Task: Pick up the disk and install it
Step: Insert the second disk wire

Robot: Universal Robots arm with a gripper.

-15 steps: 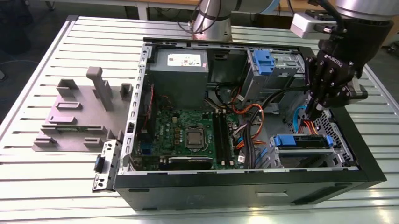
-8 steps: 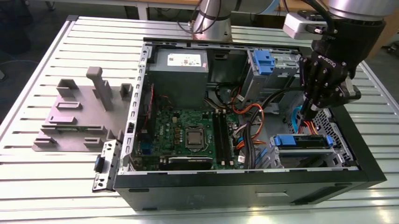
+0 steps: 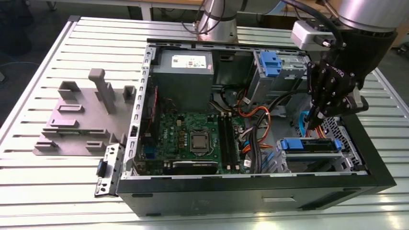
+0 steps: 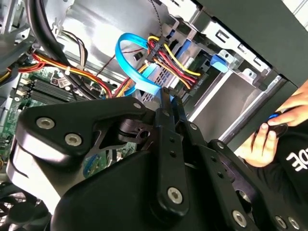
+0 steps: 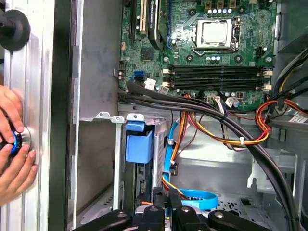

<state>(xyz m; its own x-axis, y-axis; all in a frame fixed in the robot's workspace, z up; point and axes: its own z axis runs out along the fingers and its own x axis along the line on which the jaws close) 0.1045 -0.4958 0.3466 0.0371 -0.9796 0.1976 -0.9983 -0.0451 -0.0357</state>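
One gripper (image 3: 317, 114), mine, hangs inside the open computer case (image 3: 377, 167) above the disk (image 3: 311, 146) seated in its bay; its fingers are closed on a thin cable.

Green motherboard (image 3: 191, 136), blue disk (image 3: 309, 145) rails, black gripper (image 3: 317, 115), grey stand (image 3: 80, 117).

A table (image 3: 51, 191) of pale ribbed metal slats spreads out beneath and to every side of the end effector (image 3: 317, 113), catching bright glare along its near edge. Beyond the table's far edge, behind the end effector, wooden furniture legs (image 3: 147, 9) and a dark floor (image 3: 19, 57) show, with cables (image 3: 188, 24) trailing there
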